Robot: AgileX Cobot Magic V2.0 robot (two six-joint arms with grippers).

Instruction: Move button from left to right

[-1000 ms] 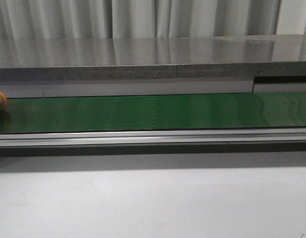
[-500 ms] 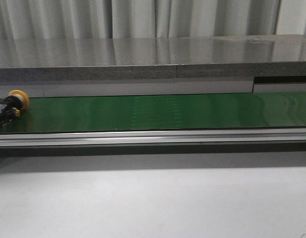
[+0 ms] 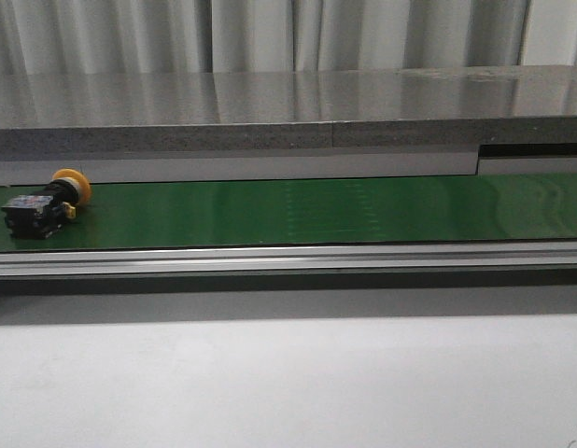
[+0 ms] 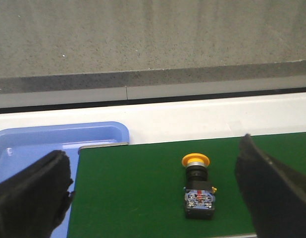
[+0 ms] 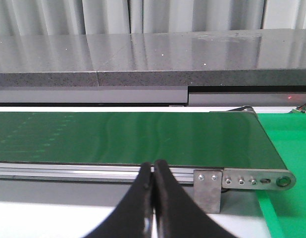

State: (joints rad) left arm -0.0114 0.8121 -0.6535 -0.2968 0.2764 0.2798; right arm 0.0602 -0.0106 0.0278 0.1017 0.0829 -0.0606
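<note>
The button lies on its side at the left end of the green conveyor belt, yellow-orange cap toward the back, black body toward the front. In the left wrist view the button sits on the belt between my wide-spread black fingers, nearer the other finger. My left gripper is open and above the belt, touching nothing. My right gripper is shut on nothing, in front of the belt's right end. Neither gripper appears in the front view.
A blue tray sits just off the belt's left end. A green surface lies past the belt's right end roller bracket. A grey stone ledge runs behind the belt; an aluminium rail edges its front.
The button has travelled rightward along the belt from the left frame edge, now fully in view in the front view. No gripper shows there.
</note>
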